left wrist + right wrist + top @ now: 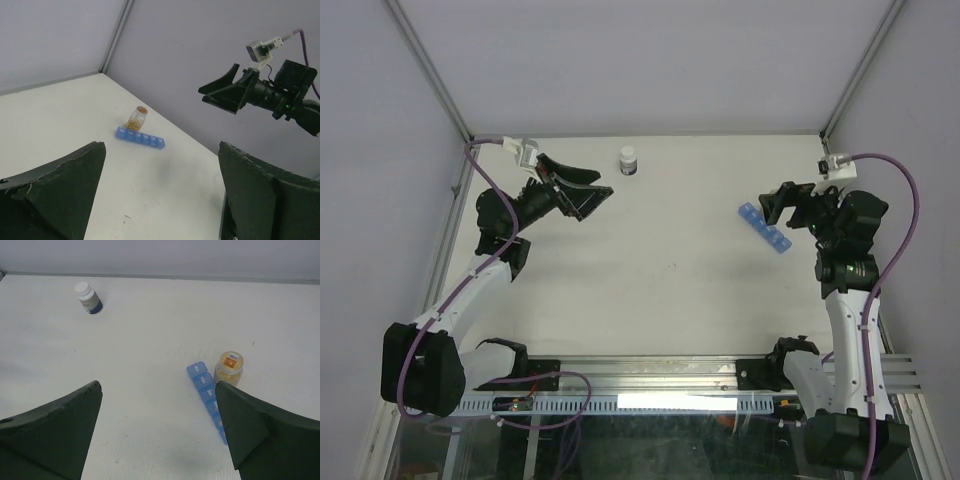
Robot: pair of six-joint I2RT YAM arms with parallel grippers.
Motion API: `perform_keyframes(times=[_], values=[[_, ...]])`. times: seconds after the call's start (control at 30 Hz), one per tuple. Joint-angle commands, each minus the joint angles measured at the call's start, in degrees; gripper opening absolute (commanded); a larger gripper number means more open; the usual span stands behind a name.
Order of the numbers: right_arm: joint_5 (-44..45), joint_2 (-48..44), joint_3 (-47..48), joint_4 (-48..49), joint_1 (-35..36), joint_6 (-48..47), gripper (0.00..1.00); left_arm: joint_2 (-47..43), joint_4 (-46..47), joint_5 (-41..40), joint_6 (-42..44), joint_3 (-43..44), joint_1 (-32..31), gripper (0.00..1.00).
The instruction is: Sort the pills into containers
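While the left pincer (592,192) and the right pincer (770,207) both hang spread wide, gripping and touching nothing, the white counter (670,290) carries three things: one organiser strip (206,390), one amber jar (229,367) and one white capped bottle (89,298). Translucent blue, the strip is a narrow row of small square lidded cells, lying just ahead of the right pincer, well apart from the left one. Yellowish contents fill the jar just beside the strip; single pills cannot be made out.

blue strip (205,387), near end partly hidden behind right jaws in right wrist view only, amber jar (229,368) contents indistinct
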Motion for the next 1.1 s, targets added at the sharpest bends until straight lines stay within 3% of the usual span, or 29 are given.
perform_keyframes(times=[0.0, 0.17, 0.3, 0.53, 0.63, 0.73, 0.8, 0.9, 1.07], values=[[-2.36, 1.61, 0.95, 2.61, -0.22, -2.01, 1.00, -2.45, 0.12, 0.45, 2.55, -1.00, -2.14, 0.99], [-7.53, 7.29, 2.75, -1.49, -0.14, -14.10, 1.00, -1.99, 3.44, 0.47, 1.70, -3.24, -2.59, 0.99], [-11.69, 13.74, 4.73, -5.71, -0.13, -22.14, 0.99, -0.53, 13.52, -0.26, -1.98, -7.70, -2.49, 0.99], [-5.62, 27.68, 11.96, -14.05, -0.19, -27.87, 0.99, 8.49, 31.74, 0.85, -7.48, -13.90, -3.56, 0.99], [0.48, 31.86, 11.61, -12.51, -0.22, -29.83, 0.99, 8.44, 21.69, -3.72, 3.60, -13.94, -8.39, 0.99], [4.94, 34.97, 11.21, -12.25, -0.23, -32.86, 0.99, 6.08, 5.95, -15.64, 19.89, -11.96, -17.26, 0.99], [5.32, 36.64, 10.74, -12.25, -0.32, -33.91, 0.99, 5.02, 0.89, -24.13, 27.78, -11.98, -22.05, 0.99], [5.25, 39.05, 10.22, -11.77, -0.27, -34.28, 0.98, 2.30, -7.10, -36.46, 32.85, -11.07, -27.08, 0.99], [7.39, 42.34, 9.57, -10.18, -0.16, -35.29, 0.94, -3.59, -12.52, -45.01, 36.60, -13.53, -29.18, 0.99]])
